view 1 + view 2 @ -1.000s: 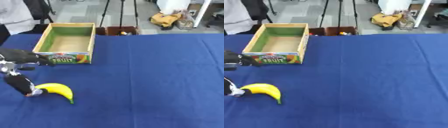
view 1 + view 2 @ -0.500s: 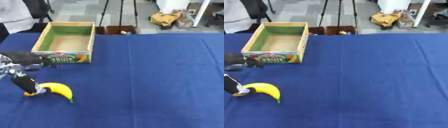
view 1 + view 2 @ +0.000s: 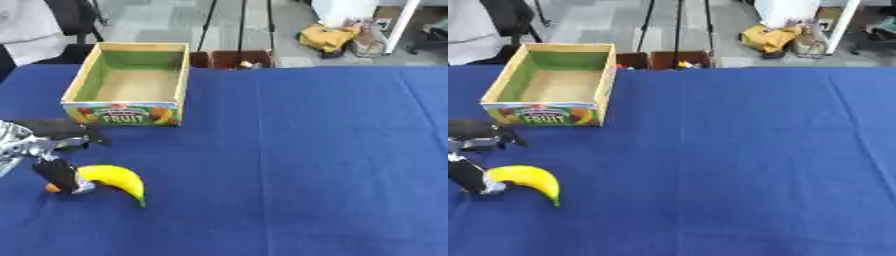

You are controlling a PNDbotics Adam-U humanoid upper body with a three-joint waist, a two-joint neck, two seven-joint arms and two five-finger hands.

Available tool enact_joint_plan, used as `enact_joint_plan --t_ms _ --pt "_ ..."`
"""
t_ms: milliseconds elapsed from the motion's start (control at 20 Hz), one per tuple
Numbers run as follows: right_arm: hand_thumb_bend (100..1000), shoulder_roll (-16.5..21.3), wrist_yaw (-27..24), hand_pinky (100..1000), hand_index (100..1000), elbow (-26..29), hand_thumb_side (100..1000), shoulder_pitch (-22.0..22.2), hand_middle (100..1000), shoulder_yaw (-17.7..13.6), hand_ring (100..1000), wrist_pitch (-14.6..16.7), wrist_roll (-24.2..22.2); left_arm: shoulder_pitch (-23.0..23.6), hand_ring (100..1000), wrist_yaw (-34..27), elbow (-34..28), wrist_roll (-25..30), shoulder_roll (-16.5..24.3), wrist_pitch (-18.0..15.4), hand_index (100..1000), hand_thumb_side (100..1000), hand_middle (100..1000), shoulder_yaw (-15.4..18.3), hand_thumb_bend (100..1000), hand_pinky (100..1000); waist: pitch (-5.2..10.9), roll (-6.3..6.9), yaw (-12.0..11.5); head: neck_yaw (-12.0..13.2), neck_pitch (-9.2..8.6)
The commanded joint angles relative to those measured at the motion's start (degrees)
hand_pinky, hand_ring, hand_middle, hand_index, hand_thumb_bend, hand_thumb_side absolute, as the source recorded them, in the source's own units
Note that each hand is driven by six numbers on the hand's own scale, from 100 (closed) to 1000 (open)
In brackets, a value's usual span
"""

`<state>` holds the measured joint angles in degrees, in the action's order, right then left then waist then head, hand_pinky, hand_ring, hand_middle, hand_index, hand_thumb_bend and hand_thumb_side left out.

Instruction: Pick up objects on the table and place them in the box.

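Where the blue bench [image 3: 306,150] meets its near left corner, a yellow banana [image 3: 115,179] lies flat. The left hand [image 3: 54,150] is at the banana's left end, one finger touching it and the others spread above, not curled round it. The box [image 3: 131,85] sits farther back, open on top.
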<state>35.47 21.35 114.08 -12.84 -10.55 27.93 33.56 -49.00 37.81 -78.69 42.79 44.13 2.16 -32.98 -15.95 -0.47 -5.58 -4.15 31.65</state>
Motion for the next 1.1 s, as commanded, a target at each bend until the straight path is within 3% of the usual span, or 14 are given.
enact_joint_plan --t_ms 50,850,1100 --pt "100 0.9 0.1 788 829 0.5 1000 -0.6 791 -0.7 870 0.0 0.0 -0.8 815 -0.3 2.0 -0.8 0.1 -0.5 932 438 854 0.2 371 609 0.72 -0.12 0.1 0.0 -0.72" --pt "100 0.4 0.1 790 830 0.5 1000 -0.5 787 -0.8 870 0.1 0.1 -0.2 753 0.6 8.9 -6.6 -2.5 -2.6 869 360 803 0.7 268 524 0.3 -0.44 0.3 0.0 -1.16" --pt "100 0.2 0.1 790 830 0.5 1000 -0.5 786 -0.9 870 0.0 0.1 0.1 733 0.7 9.4 -7.8 -2.8 -3.5 833 346 779 0.6 294 497 0.18 -0.48 0.3 -0.1 -1.18"
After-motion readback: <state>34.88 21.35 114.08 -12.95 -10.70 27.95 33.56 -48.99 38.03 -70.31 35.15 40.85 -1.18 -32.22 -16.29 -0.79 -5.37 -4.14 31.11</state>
